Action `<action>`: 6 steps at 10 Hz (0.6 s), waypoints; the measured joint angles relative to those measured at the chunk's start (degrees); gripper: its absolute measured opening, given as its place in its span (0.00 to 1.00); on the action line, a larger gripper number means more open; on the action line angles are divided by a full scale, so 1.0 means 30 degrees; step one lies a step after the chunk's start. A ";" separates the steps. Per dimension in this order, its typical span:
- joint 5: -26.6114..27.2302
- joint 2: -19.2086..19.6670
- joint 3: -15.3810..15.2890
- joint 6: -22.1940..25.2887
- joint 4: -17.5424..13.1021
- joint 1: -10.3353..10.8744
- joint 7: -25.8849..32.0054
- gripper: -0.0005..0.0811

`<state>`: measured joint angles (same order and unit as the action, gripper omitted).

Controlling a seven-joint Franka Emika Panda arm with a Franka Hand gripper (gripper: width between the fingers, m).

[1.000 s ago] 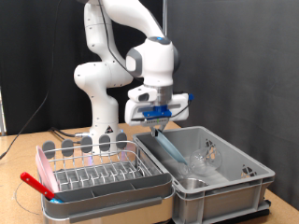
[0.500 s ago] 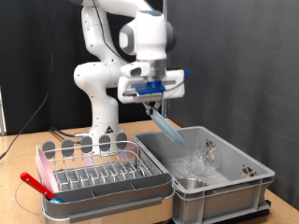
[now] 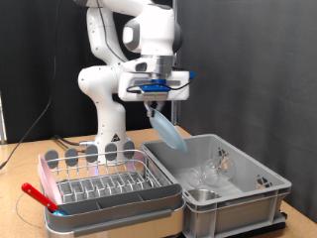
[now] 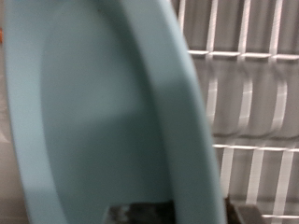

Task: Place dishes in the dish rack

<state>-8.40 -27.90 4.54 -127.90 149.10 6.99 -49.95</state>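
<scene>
Dark-curtained bench setup, lit from the front.

Black curtain point(image 3: 258, 59) w/ vertical folds fills the whole far side; a thin dark pole point(image 3: 174, 20) runs up in front of it near the middle. Wooden tabletop point(image 3: 20, 188) shows at the near left, light brown, w/ a thin black cable point(image 3: 30, 129) trailing down to it on the left. Lighting even, no hard shadows. No windows or floor in view.

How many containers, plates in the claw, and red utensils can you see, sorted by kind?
Wire dish rack: 1
Grey plastic bin: 1
Light blue plate, held by the claw: 1
Red utensil: 1
Total: 4
</scene>
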 joint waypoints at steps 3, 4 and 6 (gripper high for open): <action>-0.2841 -0.0236 0.0278 0.2122 -0.0302 -0.1637 0.1216 0.04; -0.3198 -0.0227 0.0504 0.2942 -0.0379 -0.2142 0.1426 0.04; -0.2994 -0.0207 0.1281 0.3382 -0.0425 -0.2763 0.1548 0.04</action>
<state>-17.38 -28.52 8.38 -117.76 147.82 -1.30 -45.31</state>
